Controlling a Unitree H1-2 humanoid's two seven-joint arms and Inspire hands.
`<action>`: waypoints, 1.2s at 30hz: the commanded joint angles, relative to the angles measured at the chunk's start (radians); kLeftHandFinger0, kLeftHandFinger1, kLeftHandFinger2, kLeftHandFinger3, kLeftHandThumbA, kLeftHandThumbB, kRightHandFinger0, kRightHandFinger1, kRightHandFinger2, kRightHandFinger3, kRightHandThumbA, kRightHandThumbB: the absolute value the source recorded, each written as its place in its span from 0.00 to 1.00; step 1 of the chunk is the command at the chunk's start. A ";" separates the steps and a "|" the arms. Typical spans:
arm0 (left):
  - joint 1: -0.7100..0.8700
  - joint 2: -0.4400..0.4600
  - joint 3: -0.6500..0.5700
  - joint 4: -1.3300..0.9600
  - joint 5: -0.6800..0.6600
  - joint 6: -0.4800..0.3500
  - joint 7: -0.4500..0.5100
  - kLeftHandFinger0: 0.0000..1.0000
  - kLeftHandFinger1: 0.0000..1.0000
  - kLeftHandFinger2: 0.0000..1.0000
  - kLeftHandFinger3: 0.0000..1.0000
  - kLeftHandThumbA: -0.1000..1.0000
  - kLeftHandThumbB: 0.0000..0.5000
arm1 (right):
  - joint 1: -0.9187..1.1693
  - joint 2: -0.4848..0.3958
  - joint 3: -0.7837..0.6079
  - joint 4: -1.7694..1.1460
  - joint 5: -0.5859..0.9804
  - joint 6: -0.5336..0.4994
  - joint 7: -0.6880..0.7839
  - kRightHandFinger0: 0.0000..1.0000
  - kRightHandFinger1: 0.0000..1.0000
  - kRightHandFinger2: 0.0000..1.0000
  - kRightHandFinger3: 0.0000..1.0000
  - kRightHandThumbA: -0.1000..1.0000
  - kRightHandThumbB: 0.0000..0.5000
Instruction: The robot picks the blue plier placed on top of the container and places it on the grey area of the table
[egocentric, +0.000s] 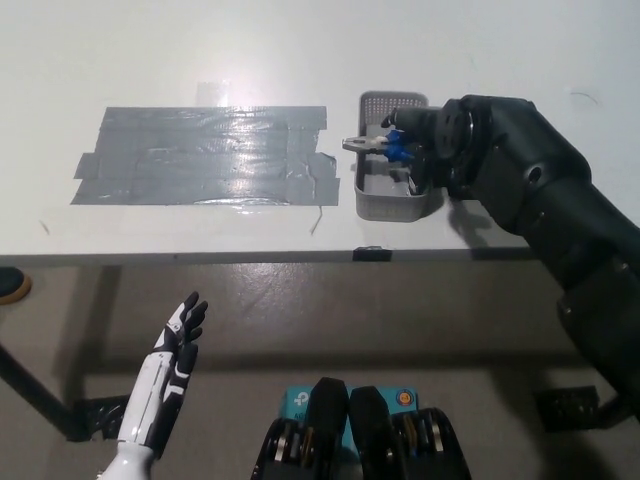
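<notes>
The blue plier (396, 148) lies across the top of the small grey container (392, 207), its metal nose (360, 145) poking out over the left rim. My black right hand (428, 150) is over the container's right side with its fingers open by the blue handles, which it partly hides. The grey taped area (205, 155) lies on the white table (200, 50), just left of the container. My white left hand (177, 345) hangs open at the lower left, below the table's front edge.
The container stands close to the table's front edge (300, 258). A loose strip of tape (322, 205) curls off the grey patch's right end. Floor shows below the table, with a dark object (12, 285) at the far left.
</notes>
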 joint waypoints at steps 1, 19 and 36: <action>-0.013 0.015 0.004 -0.034 -0.004 -0.024 -0.001 1.00 1.00 1.00 1.00 1.00 0.21 | -0.031 0.011 -0.015 0.011 -0.004 -0.026 -0.036 1.00 1.00 1.00 1.00 1.00 0.67; -0.018 0.013 0.008 -0.038 -0.012 -0.007 -0.002 1.00 1.00 1.00 1.00 1.00 0.23 | 0.021 -0.021 0.028 0.021 -0.098 -0.166 -0.438 0.06 0.54 0.90 0.70 0.00 0.41; -0.017 0.020 0.013 -0.031 -0.034 -0.007 -0.006 1.00 1.00 1.00 1.00 1.00 0.16 | -0.076 -0.035 0.010 -0.018 -0.128 -0.215 -0.569 0.06 0.55 0.87 0.28 0.00 0.49</action>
